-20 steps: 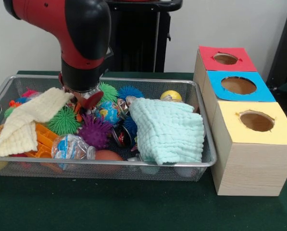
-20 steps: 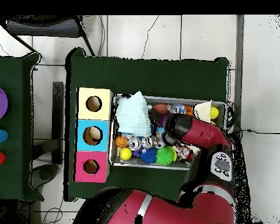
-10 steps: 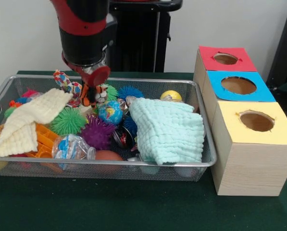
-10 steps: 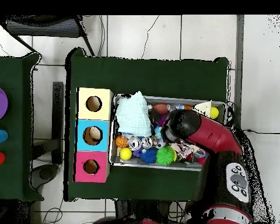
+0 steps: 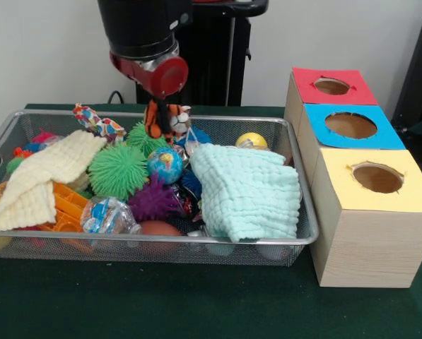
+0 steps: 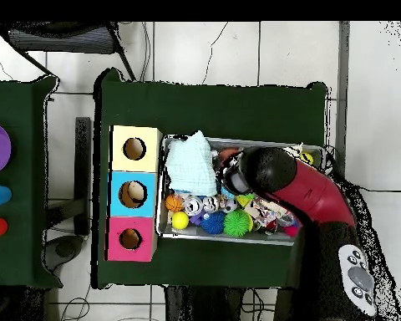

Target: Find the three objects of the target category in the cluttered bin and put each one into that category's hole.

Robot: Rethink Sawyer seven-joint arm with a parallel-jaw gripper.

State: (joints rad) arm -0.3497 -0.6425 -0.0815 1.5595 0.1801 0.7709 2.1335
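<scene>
A small orange striped tiger toy [image 5: 165,120] hangs above the back of the wire bin [image 5: 161,244], lifted clear of the pile. My gripper [image 5: 162,107] is shut on it from above, under the arm's red end cap. A black finger shows across the front of the toy. In the overhead view the arm [image 6: 266,170] covers the toy and the gripper over the bin [image 6: 241,241]. The wooden box beside the bin has a red hole [image 5: 331,86], a blue hole [image 5: 350,125] and a yellow hole [image 5: 377,178].
The bin holds a mint cloth [image 5: 249,191], a cream cloth [image 5: 44,176], a green spiky ball [image 5: 117,171], a purple spiky ball [image 5: 154,201], a globe ball [image 5: 165,164], a yellow ball [image 5: 251,140] and a colourful rope toy [image 5: 97,123]. A large round purple object and blue and red cups stand on the side table [image 6: 12,242].
The gripper has risen out of the pile with the tiger toy and moved towards the box side. The green spiky ball has rolled into the space it left.
</scene>
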